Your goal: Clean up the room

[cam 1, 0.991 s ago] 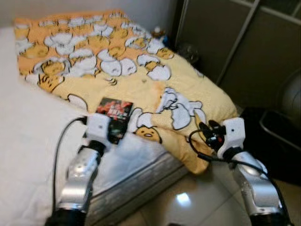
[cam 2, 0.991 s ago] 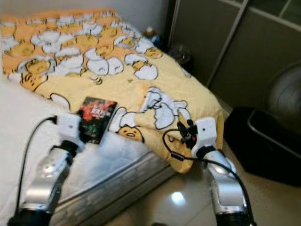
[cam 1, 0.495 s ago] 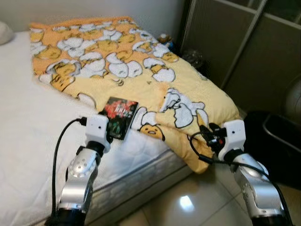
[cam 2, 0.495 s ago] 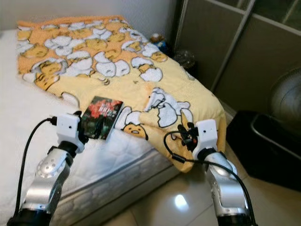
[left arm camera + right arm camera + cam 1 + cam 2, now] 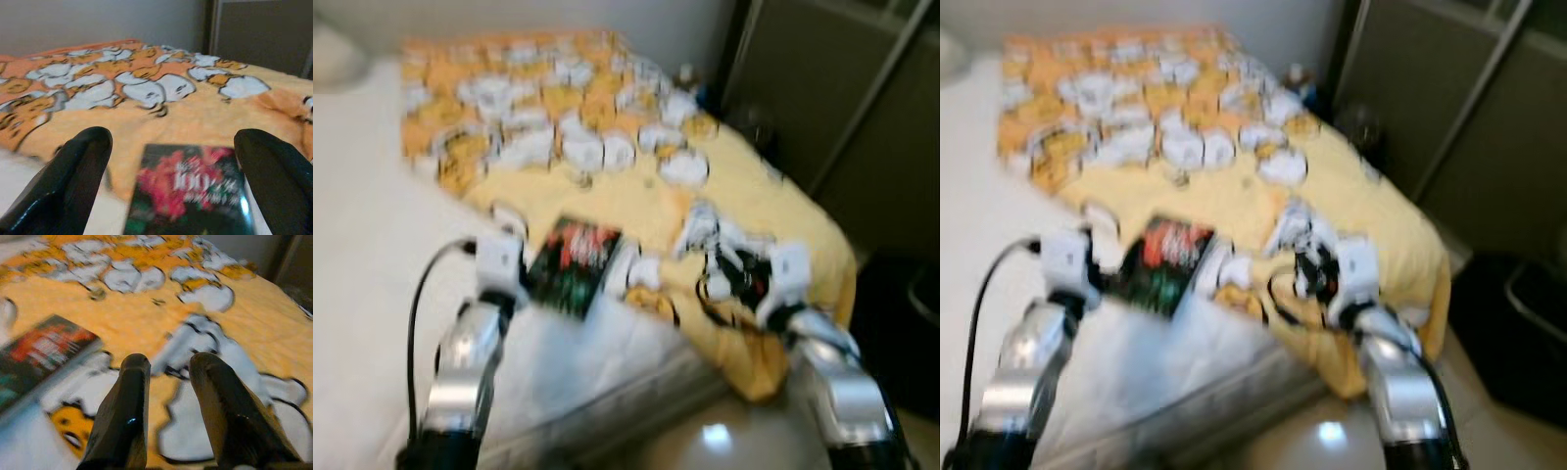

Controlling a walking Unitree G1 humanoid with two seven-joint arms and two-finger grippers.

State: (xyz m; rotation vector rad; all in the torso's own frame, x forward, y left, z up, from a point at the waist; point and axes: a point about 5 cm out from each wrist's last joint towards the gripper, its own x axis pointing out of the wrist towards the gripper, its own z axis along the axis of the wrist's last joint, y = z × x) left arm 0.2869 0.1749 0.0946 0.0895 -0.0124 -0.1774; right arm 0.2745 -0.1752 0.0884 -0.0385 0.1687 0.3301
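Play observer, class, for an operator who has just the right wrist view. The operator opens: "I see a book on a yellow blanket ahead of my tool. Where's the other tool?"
Observer: The left tool is open. Its fingers stand wide on either side of the book, not touching it.
Operator: What lies past the blanket on my right?
Observer: Dark sliding doors stand close beside the bed.
Operator: And below the blanket's hanging edge?
Observer: Glossy floor, with a light reflecting off it.

Heavy motion blur; soft indoor light
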